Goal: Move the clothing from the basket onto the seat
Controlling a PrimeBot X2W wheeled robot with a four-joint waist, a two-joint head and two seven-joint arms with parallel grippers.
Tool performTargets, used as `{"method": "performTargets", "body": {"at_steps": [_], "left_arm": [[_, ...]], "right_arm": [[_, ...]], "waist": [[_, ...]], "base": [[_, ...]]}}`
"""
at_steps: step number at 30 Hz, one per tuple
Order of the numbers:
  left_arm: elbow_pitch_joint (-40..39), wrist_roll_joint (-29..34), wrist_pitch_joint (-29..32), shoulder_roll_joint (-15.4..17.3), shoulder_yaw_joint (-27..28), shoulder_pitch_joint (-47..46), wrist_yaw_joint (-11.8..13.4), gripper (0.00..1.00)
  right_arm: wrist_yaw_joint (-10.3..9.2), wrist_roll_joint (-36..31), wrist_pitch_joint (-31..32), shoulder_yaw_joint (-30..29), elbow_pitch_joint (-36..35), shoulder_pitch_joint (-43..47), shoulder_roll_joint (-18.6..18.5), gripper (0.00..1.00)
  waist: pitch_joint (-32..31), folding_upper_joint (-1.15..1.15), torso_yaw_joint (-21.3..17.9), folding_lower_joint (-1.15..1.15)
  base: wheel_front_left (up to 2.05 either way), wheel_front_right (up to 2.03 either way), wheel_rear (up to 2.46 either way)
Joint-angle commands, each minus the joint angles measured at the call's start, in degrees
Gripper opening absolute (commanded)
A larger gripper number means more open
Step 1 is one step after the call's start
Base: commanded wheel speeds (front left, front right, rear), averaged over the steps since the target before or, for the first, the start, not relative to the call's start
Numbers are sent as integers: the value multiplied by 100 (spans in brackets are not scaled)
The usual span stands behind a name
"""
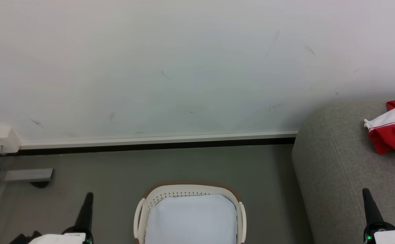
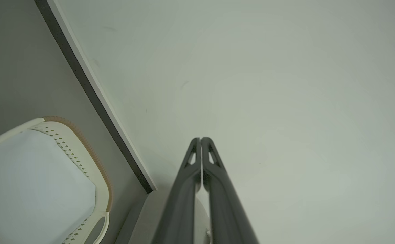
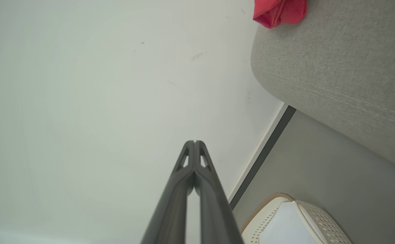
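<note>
- From where I'm sitting this one looks pretty much done: the bright red fabric garment with white panels and stripe trim [image 1: 392, 134] lies up on the big light grey upholstered sofa seat [image 1: 339, 162], over at the right edge of the head view.
- The oval cream-white plastic laundry basket with the brown rim [image 1: 190, 184] sits on the grey floor [image 1: 116, 169] near the sofa. All I see inside is its white lining [image 1: 190, 217], no red. Its near end is cut off though, so I can't swear to it.
- Left end effector [image 2: 200, 139] is closed, jaws pressed together on nothing. Right end effector [image 3: 194, 142], same deal.
- What's left, I reckon: just checking that hidden end.
</note>
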Motion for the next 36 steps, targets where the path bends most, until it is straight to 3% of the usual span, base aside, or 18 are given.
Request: {"method": "performTargets", "body": {"at_steps": [1, 36], "left_arm": [[-62, -178, 33, 49, 43, -92, 6, 0], [-202, -1500, 399, 61, 107, -208, 7, 0]], "right_arm": [[-10, 127, 16, -18, -40, -87, -64, 0], [-13, 1516, 381, -127, -111, -248, -74, 0]], "waist": [[3, 0, 2, 0], [83, 0, 40, 0]], "base": [[0, 0, 0], [0, 0, 0]]}}
